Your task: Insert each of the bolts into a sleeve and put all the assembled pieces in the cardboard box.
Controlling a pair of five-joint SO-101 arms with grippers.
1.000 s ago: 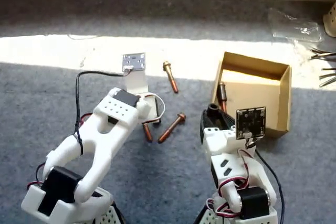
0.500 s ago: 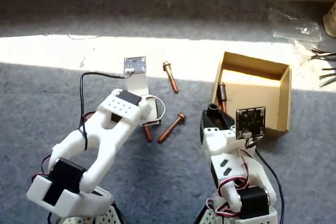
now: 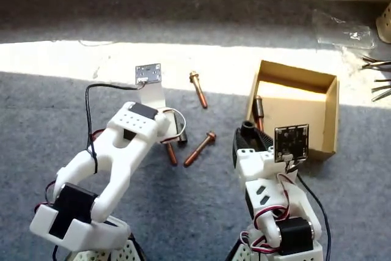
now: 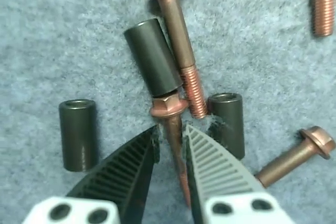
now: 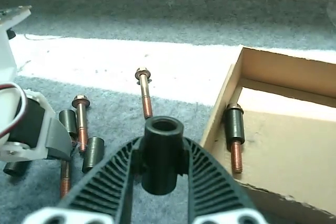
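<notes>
Assembly is the step in hand, as the parts lie: one piece done, the rest loose. In the high view, your left arm (image 3: 131, 136) bends over the cluster of parts on the carpet (image 3: 55, 108). A spare bolt (image 3: 198, 90) lies apart toward the cardboard box (image 3: 333, 111), where one assembled piece (image 3: 258, 108) rests against the wall nearest the arms. In the left wrist view, the left gripper (image 4: 170, 129) is parted narrowly astride the shank of the target bolt (image 4: 168, 107), just behind its head. A dark sliver shows on one side, so judge it not yet pinched. A lying sleeve (image 4: 155, 56) touches that bolt's head, and two more sleeves (image 4: 79, 132) lie on either side of the fingers. In the right wrist view, your right gripper (image 5: 163, 148) is clenched on the held sleeve (image 5: 163, 166), bore up and clear of the carpet, just beside the box. Next you must close on the shank, lift without dragging the neighbours, then line the bolt's tip with that open bore.
</notes>
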